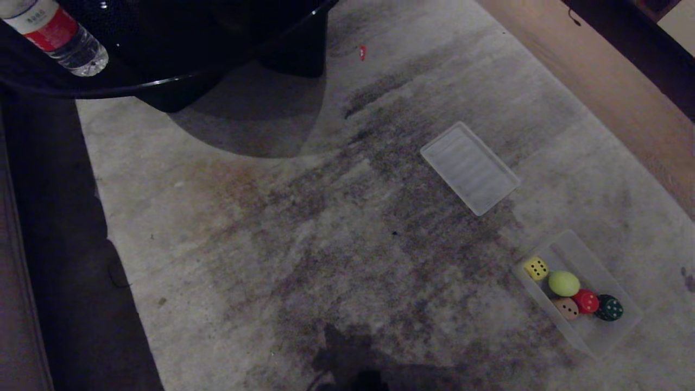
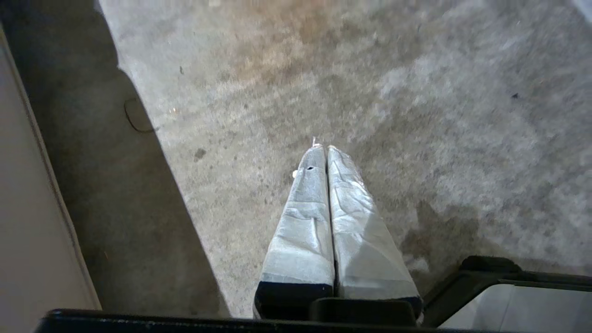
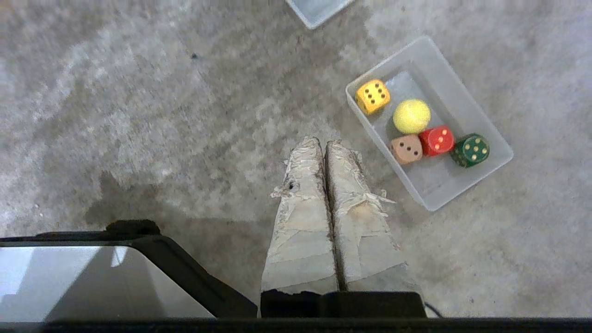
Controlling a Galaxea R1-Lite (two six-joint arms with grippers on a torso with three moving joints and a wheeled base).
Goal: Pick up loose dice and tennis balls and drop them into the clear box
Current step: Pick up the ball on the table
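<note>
Four dice and one fuzzy yellow-green tennis ball (image 3: 411,116) are sitting inside the small clear plastic box (image 3: 481,115) on the floor; both tools, left (image 2: 325,149) and right (image 3: 322,142), are hanging closed, empty; the second ball is nowhere showing.

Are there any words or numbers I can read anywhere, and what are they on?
Water bottle: the red and white label has small print, too blurred to read.
Dice in the clear box: pips only, no numerals. The yellow die shows six on top, the peach die three, the red die three, the dark green die five.
No other text anywhere.
</note>
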